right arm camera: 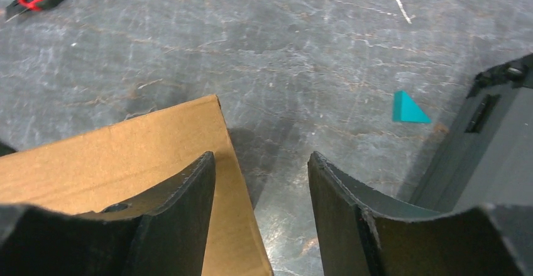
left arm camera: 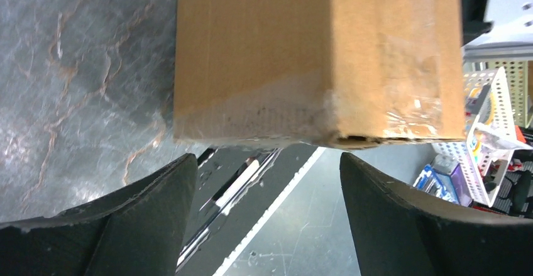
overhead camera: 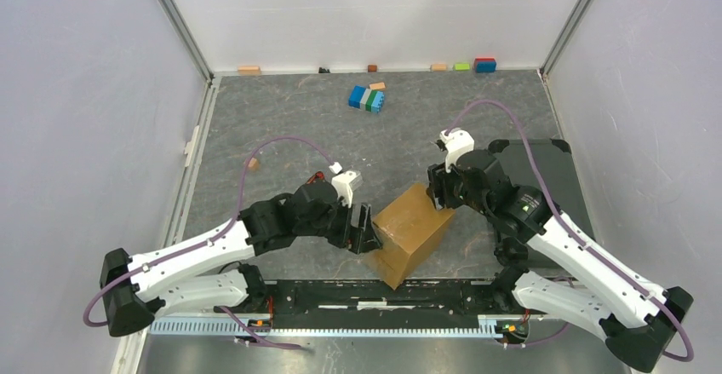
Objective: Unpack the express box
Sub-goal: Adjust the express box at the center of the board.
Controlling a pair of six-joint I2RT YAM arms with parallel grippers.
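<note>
1. Left gripper (left arm camera: 267, 163) is open with its jaws spread wide. The box (left arm camera: 314, 56) is straight ahead of the fingertips. Its taped lower edge is just beyond them, not yet between them.
2. Box (overhead camera: 413, 231) sits at the near edge of the table (overhead camera: 289, 110), midway between the two arms. It is turned corner-on to the bases, and its near corner is by the front rail. Flaps look shut and taped, so nothing is unpacked yet.
3. Left gripper (overhead camera: 368, 231) is just beside the box's left face; contact cannot be told.
4. Right gripper (right arm camera: 261, 160) is open too. It straddles the box's (right arm camera: 126, 156) far right corner, with one finger over the cardboard top and the other over bare table.
5. Key relation: the box lies between the hands, left one at the side, right gripper (overhead camera: 441, 197) above the far corner. Both are equally close. It is oblong, so there is a clear long axis.
6. Next move likely needs one hand bracing while the other works the tape seam.
7. Farther out: black tray (overhead camera: 553, 169) on the right, teal wedge (right arm camera: 408, 108) beside it, toy blocks (overhead camera: 368, 99) well apart toward the back.
</note>
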